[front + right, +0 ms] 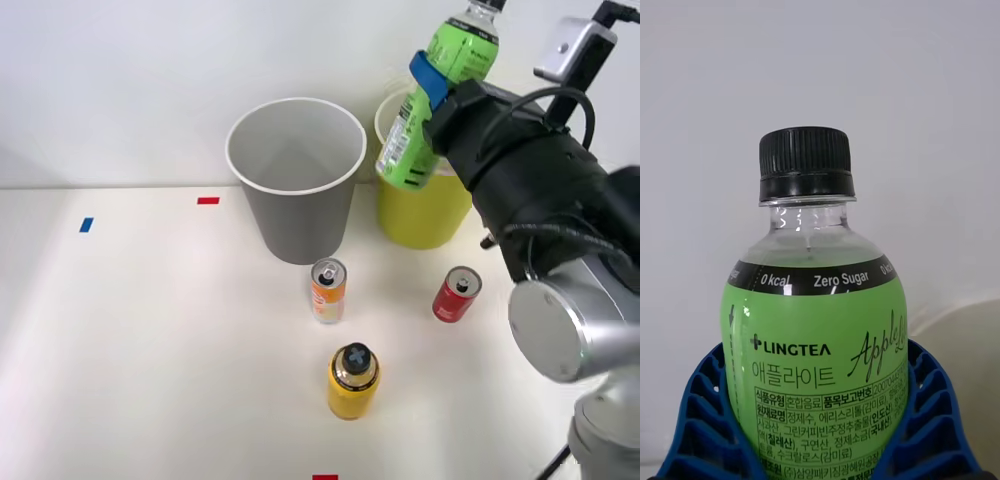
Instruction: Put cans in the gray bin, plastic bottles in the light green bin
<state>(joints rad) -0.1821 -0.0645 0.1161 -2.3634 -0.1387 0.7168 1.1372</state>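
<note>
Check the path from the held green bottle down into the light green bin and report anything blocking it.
Nothing visible blocks it. The right gripper holds the green bottle tilted in the air, in front of the light green bin, whose mouth is open. The gray bin stands beside it, off the path.

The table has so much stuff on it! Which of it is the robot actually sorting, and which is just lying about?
Part of the job:
- green-label bottle, held in the right claw
- orange-and-white can
- red can
- gray bin
- light green bin
- yellow bottle, probably, if it is plastic

Just lying about:
- red tape marks
- blue tape mark
</note>
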